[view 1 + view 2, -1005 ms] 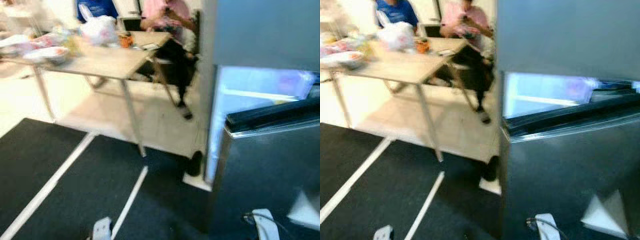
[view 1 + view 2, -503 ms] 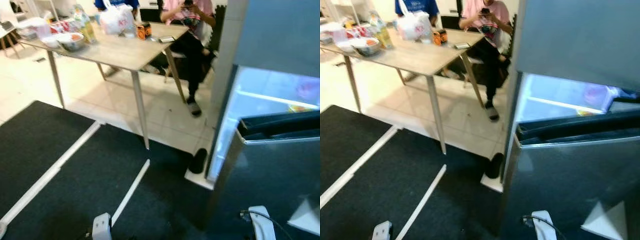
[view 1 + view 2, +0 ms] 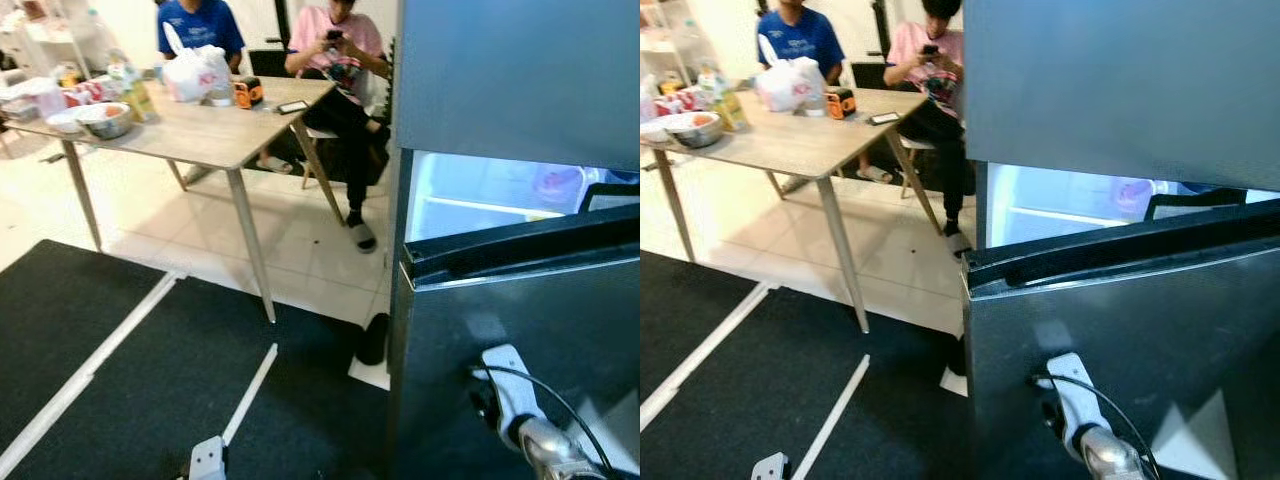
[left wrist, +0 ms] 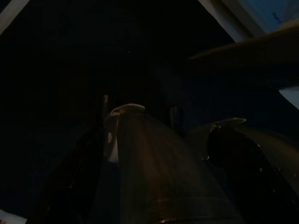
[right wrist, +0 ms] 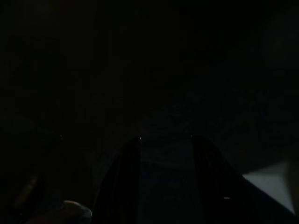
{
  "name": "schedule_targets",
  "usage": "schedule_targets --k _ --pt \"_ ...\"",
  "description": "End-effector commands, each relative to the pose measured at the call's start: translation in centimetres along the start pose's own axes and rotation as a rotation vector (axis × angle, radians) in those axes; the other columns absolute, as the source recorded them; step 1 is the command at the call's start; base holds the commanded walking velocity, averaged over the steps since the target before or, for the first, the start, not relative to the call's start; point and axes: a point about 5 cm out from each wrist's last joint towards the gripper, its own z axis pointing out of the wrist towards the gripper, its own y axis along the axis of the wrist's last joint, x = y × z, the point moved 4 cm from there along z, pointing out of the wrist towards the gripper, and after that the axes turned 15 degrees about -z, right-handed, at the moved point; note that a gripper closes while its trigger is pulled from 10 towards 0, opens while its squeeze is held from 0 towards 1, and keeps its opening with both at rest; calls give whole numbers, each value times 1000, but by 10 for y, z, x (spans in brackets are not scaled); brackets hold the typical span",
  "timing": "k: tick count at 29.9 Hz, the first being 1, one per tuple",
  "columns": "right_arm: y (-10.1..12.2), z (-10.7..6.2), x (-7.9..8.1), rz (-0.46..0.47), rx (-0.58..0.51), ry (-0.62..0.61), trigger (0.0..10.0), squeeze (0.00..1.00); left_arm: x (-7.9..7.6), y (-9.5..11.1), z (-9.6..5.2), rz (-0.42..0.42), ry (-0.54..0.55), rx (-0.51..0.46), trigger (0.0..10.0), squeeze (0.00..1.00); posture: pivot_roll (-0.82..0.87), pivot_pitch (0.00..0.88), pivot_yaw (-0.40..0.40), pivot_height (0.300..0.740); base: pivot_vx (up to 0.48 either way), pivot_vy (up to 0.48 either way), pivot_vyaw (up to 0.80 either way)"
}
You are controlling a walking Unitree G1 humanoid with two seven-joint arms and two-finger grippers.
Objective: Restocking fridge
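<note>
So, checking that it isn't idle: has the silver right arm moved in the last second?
Yes. The silver right arm has risen up the dark fridge door, nearer its top edge.

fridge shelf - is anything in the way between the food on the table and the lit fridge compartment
Yes. The lower fridge door stands partly open in front of the lit compartment, covering its lower part. The groceries, including a bowl and a white bag, lie on the table to the robot's left, across open floor. The right arm is near that door.
</note>
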Motion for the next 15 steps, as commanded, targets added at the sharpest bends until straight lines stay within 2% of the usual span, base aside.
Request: schedule_targets --k 1,2,4,5,7,8,9,10,11,12,15 --pt "62 7 -5 -80 -212 10 10000 0 5 -1 -2 -7 14 -2 10000 0 -24 0 56 740 0 0 0" --pt "79 8 -7 -114 -258 14 10000 0 6 -1 -2 -10 13 -2 10000 0 -21 0 54 740 0 0 0" --pt "79 8 -7 -114 -258 14 10000 0 6 -1 -2 -10 13 -2 10000 0 -21 0 54 740 0 0 0" --pt "97 9 -10 -146 -299 5 10000 0 6 -2 -3 -12 11 -2 10000 0 -8 0 47 740 0 0 0" --pt "158 7 -21 -209 -429 -54 10000 0 10 -4 -5 -28 15 -7 10000 0 3 0 43 740 0 0 0" --pt "158 7 -21 -209 -429 -54 10000 0 10 -4 -5 -28 15 -7 10000 0 3 0 43 740 0 0 0" --pt "191 3 -26 -196 -508 -83 10000 0 12 -5 -6 -32 19 -6 10000 0 12 0 42 740 0 0 0" --pt "191 3 -26 -196 -508 -83 10000 0 12 -5 -6 -32 19 -6 10000 0 12 0 42 740 0 0 0" --pt "217 -3 -28 -179 -576 -93 10000 0 14 -7 -7 -34 22 -6 10000 0 20 0 38 740 0 0 0" --pt "232 -6 -26 -171 -615 -88 10000 0 15 -7 -8 -39 25 -8 10000 0 25 0 36 740 0 0 0" --pt "234 -5 -21 -162 -628 -66 10000 0 16 -8 -8 -41 28 -9 10000 0 28 0 36 740 0 0 0"
